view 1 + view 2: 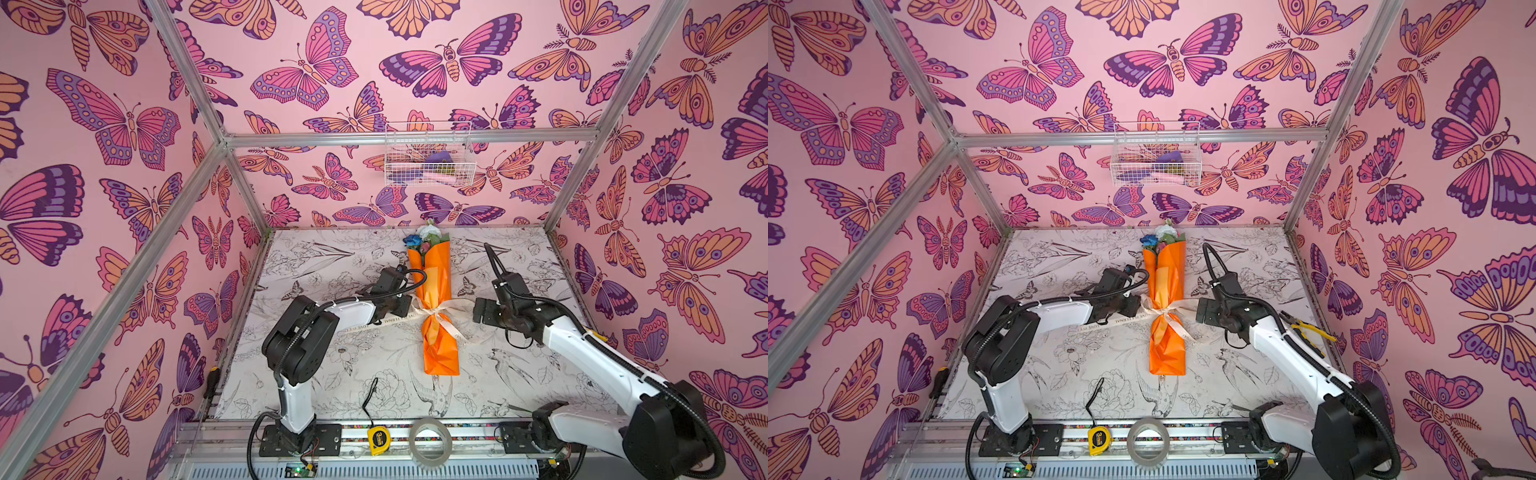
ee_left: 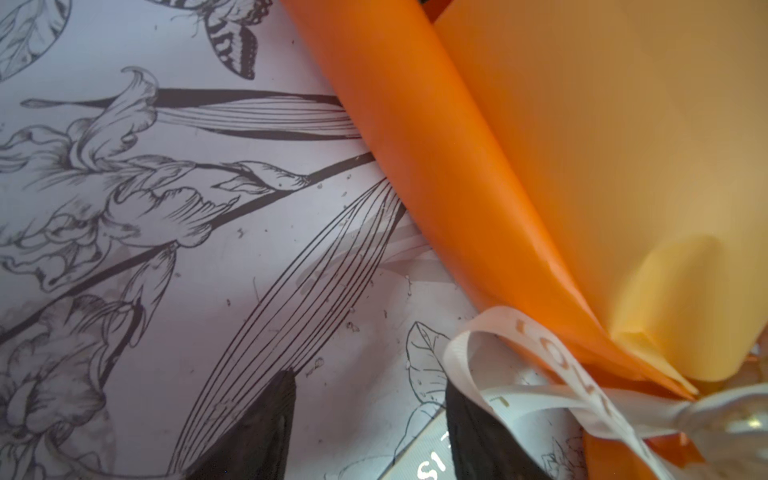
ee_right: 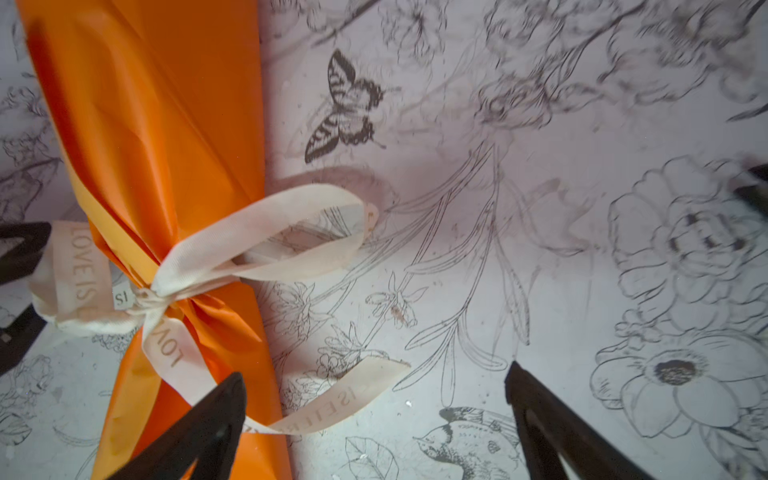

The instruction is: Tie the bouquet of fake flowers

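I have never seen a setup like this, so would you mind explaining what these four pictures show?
Two robot arms work at a table printed with flower drawings. Two pictures look down from one camera head above and are nearly alike; the other two come from a camera on each arm's wrist. On the table lies the bouquet of fake flowers, wrapped in orange paper, with a cream ribbon tied in a bow round it. The left gripper and the right gripper sit either side of the bow, both open, holding nothing; one bow loop lies close to the left one.
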You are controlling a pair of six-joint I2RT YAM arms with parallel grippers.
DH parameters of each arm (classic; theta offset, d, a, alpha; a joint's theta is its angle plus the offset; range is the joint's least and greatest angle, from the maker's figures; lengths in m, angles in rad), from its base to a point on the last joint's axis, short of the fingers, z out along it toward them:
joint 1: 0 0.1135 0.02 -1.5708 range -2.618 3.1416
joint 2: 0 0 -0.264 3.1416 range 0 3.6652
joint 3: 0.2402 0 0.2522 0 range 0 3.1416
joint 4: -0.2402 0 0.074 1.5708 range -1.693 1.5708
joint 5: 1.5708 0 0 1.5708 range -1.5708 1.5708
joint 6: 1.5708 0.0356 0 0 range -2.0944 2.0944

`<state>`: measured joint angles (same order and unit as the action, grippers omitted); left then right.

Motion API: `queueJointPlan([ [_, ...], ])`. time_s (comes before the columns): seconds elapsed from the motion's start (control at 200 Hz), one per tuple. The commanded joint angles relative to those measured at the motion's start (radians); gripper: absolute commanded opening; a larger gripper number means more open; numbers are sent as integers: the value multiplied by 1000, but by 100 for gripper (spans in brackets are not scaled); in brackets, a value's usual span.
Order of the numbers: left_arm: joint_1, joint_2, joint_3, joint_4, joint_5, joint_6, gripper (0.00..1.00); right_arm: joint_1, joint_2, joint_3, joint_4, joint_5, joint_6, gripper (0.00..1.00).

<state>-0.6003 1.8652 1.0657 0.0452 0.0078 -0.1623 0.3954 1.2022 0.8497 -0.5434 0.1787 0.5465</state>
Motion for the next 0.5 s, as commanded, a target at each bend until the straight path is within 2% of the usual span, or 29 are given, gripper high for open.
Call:
queueJointPlan([
  [0.0,17,-94,-44,-23,-54,-10,65,-1,-50,43,-29,164,-57,99],
  [0.235,101,-291,-115,-151,-194,-72,88,-24,-147,23,71,456,-110,99],
  [0.355,151,-401,-161,-211,-312,-84,100,-65,-189,-24,186,466,-177,99],
  [0.496,219,-566,-245,-221,-455,-80,100,-66,-223,-135,377,489,-314,99],
])
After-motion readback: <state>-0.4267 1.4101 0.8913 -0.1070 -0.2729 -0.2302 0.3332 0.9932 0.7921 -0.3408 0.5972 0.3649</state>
